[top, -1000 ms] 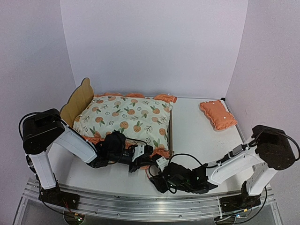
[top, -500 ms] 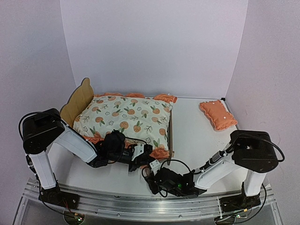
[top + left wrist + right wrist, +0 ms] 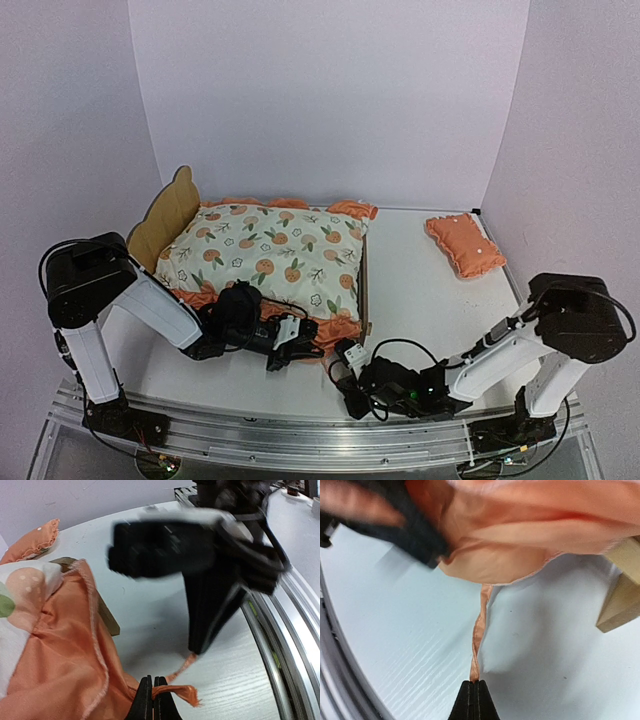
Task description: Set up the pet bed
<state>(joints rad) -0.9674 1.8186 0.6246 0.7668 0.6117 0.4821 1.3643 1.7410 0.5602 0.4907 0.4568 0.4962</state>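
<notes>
The bed (image 3: 165, 215) sits left of centre on the table (image 3: 430, 290), with the pad (image 3: 270, 250) on it and the pillow (image 3: 465, 243) well apart, far right. At the bed's near corner the left gripper (image 3: 152, 679) pinches one orange tie (image 3: 175, 692). The right gripper (image 3: 474, 682), gaping a second ago, now nips a second tie (image 3: 477, 630). It looks like tying down; next they'd need to cross the strands.

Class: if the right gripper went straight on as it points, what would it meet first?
Probably the white table top, just beyond the thin strip the right gripper pinches; depth unclear.
</notes>
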